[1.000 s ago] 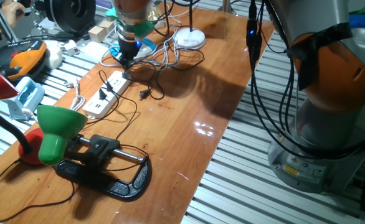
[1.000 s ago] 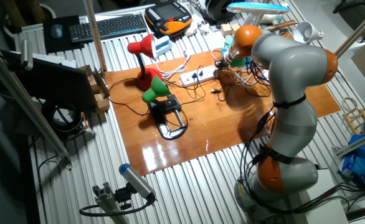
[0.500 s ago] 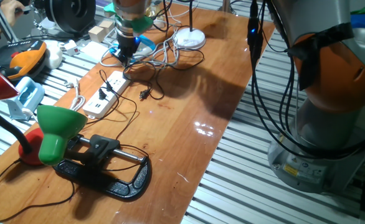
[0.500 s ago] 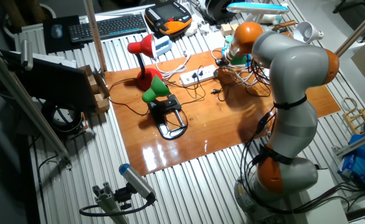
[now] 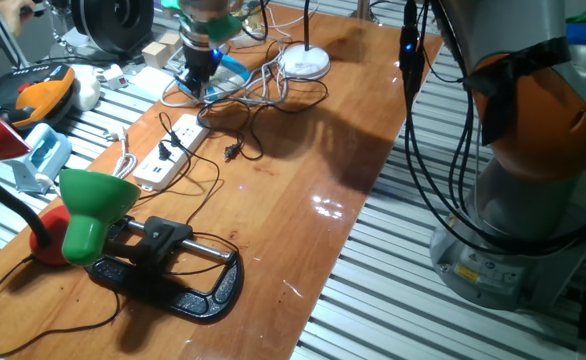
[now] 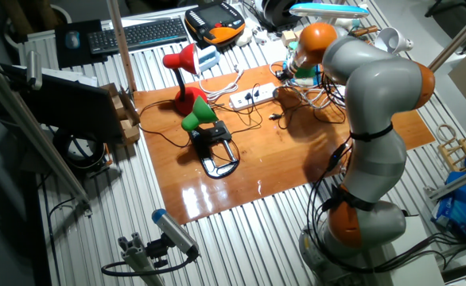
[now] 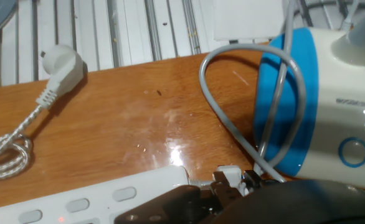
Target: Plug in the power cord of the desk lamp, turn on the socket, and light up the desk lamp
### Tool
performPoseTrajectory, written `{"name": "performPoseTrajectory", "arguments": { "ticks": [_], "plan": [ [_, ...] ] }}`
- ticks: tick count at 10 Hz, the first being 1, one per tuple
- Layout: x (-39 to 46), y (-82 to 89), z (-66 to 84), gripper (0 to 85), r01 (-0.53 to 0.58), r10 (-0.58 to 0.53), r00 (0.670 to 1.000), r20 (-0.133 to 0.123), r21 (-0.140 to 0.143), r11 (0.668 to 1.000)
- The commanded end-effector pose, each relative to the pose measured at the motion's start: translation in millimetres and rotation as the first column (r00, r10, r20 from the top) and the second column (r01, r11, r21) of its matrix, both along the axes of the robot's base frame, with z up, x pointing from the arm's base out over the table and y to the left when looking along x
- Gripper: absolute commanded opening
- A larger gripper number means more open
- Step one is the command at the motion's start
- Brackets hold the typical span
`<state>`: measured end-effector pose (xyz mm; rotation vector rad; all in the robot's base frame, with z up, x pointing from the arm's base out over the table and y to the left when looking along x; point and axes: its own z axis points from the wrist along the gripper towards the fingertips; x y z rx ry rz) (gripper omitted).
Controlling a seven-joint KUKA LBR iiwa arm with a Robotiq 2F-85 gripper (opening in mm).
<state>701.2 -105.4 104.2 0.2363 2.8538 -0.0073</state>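
Observation:
The socket [image 5: 170, 150] is a long white strip lying on the wooden table, and its end [image 7: 101, 198] fills the bottom left of the hand view. The desk lamp's round white base [image 5: 304, 63] stands at the table's far end, with its power cord [image 5: 273, 92] looping in front of it. My gripper [image 5: 197, 88] hovers just past the strip's far end. In the hand view my gripper [image 7: 232, 185] looks shut on a small white plug [image 7: 227, 173]. The grey cord [image 7: 208, 93] loops away from that plug.
A blue-rimmed white device [image 7: 319, 106] sits close on the right of the fingers. A second white plug on a braided cord [image 7: 61, 64] lies by the table's edge. A black two-pin plug [image 5: 231, 152], a green clamp lamp [image 5: 93, 205] and a red lamp [image 6: 181, 63] share the table.
My gripper has risen from the strip's end, and the white cables near it have shifted with it.

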Motion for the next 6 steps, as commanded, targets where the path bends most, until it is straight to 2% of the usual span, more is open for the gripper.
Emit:
{"name": "performPoseTrajectory", "arguments": {
  "ticks": [1,3,4,5,6],
  "plan": [
    [-1.2,3.3,5.4,0.0,0.028,-0.028,0.999,-0.028,0.007,1.000],
    [-10.8,14.0,18.4,0.0,0.109,-0.107,0.989,-0.107,0.018,0.994],
    [-13.7,17.4,24.0,0.0,0.141,-0.136,0.981,-0.137,0.022,0.990],
    [-15.5,18.9,29.0,0.0,0.164,-0.158,0.974,-0.160,0.024,0.986],
    [-16.8,20.3,34.0,0.0,0.183,-0.175,0.970,-0.169,0.029,0.983]
  ]
}}
